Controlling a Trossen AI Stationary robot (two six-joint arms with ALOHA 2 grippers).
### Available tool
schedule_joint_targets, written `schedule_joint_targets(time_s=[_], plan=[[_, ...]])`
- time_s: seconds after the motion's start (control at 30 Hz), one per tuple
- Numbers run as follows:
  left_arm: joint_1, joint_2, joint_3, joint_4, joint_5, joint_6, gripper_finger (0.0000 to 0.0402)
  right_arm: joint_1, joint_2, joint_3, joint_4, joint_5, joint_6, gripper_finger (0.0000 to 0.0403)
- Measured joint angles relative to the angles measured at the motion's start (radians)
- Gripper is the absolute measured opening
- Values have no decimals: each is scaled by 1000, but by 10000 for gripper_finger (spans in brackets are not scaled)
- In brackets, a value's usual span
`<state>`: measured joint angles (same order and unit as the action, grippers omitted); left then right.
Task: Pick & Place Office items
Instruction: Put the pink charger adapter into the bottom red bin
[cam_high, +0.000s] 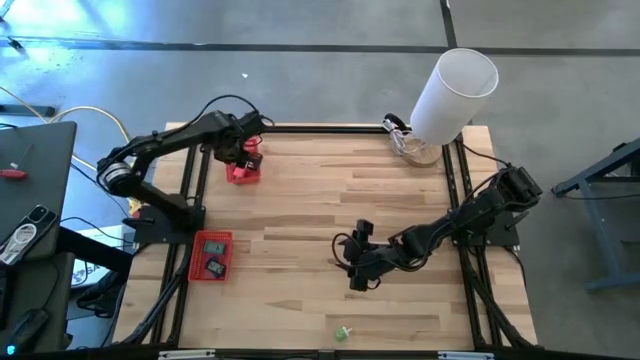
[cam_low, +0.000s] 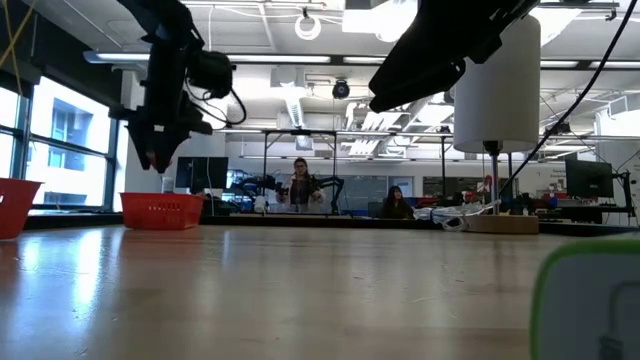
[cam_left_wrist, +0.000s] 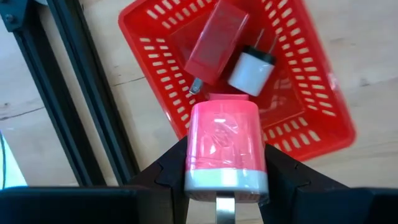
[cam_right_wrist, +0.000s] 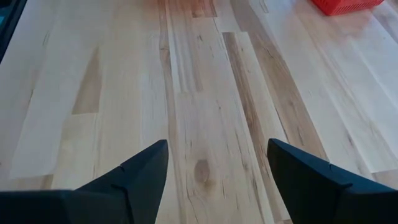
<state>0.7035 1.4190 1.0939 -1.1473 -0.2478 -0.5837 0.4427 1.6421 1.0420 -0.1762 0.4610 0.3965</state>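
Far basket: red mesh plastic, rectangular, at about 11 o'clock on the surface; in the left wrist view it holds a red blocky piece and a white cylinder-shaped piece with a black cap, touching each other.
Near basket: red mesh, at about 8 o'clock by the left frame rail; two small dark items lie in it, too small to tell what.
Left end effector: hangs right over the far basket, closed on a pink office item, a glossy rounded block with a pale grey base.
Right end effector: at about 5 o'clock from the surface's middle, fingers spread apart, nothing between them, above bare planks.
Green item: small, lying alone at 6 o'clock near the front edge.
White cylinder: tall, smooth, at 1 o'clock on the far right corner.
Surface: pale wooden planks with visible grain, framed by black rails.
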Motion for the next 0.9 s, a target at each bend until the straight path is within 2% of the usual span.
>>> schedule_joint_targets(time_s=[0.47, 0.9], plan=[[37, 163, 0, 61, 68, 72, 128, 0, 0, 0, 0, 0, 0, 262], [47, 210, 0, 97, 89, 102, 129, 0, 0, 0, -1, 0, -1, 262]])
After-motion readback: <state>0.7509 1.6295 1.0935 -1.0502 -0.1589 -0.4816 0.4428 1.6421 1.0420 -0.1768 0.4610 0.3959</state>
